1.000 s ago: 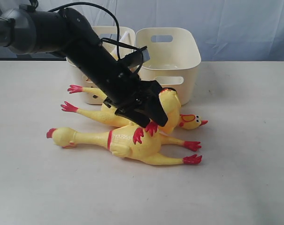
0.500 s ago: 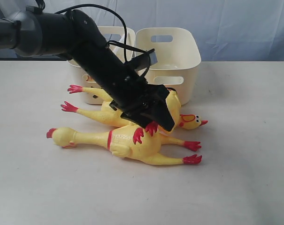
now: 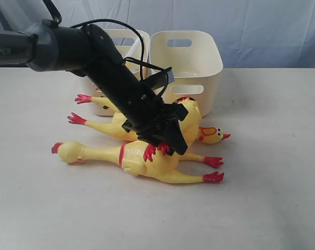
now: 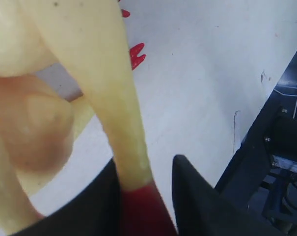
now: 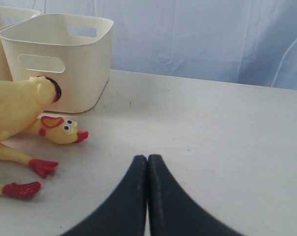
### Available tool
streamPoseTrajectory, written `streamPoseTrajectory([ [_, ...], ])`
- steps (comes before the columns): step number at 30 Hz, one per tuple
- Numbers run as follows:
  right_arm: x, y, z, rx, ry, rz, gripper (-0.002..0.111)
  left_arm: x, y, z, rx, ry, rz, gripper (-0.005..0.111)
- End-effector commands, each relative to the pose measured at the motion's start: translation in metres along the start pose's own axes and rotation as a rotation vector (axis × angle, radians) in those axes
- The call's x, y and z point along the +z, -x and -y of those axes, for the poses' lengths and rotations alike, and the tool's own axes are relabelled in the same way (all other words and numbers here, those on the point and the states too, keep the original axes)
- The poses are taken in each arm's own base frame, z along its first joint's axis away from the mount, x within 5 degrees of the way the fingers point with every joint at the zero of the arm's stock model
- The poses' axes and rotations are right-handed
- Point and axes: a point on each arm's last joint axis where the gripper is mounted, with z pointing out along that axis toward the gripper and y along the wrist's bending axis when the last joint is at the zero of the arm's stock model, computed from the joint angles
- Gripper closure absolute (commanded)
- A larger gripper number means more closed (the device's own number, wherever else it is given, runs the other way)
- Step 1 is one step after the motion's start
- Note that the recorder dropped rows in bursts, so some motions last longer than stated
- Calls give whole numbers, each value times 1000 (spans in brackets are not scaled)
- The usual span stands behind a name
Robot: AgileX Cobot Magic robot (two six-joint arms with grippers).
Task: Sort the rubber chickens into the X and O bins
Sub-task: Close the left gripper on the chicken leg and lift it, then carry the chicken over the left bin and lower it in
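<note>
Desk [image 3: 272, 156], toward near edge: front rubber chicken [image 3: 147, 162], lying flat. Left gripper [image 3: 166, 146] closing around leg of upper rubber chicken [image 3: 191, 117]; third rubber chicken [image 3: 212, 135] behind. Far side: right bin [image 3: 199, 57]; left bin [image 3: 115, 34] half-masked by left arm [image 3: 84, 47]. Right gripper [image 5: 147, 158] pressed closed.

Yellow rubber chickens [image 3: 147, 161] before 2 cream bins [image 3: 209, 62]

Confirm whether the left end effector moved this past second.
Yes: the left end effector sank lower, farther from the cream plastic rounded bins, onto the yellow rubber chickens.
</note>
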Motion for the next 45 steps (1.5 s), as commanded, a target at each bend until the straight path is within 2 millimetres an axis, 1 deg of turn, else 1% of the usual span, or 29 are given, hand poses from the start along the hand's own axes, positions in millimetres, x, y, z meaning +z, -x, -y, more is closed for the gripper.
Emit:
streamPoseTrajectory([
  [1,0,-1,0,4,-6,6,109,4,1,0,-16,-11,-1,92],
  [7,0,-1,0,4,-6,6,109,4,1,1,-22,-23,5,107],
  [16,0,-1,0,4,-6,6,109,3,-3,6,-28,-66,-47,107],
  [19,0,-1,0,4,-6,6,109,-1,-4,9,-17,-61,-40,107],
  [24,0,-1,0,4,-6,6,109,-18,-7,24,37,-36,-9,107],
  [32,0,-1,0,4,-6,6,109,-55,-16,59,126,-28,78,107],
  [37,0,-1,0,4,-6,6,109,-78,-26,80,195,-4,129,107],
  [42,0,-1,0,4,-6,6,109,-100,-30,92,276,79,169,107],
  [45,0,-1,0,4,-6,6,109,-109,-30,97,307,117,188,107],
])
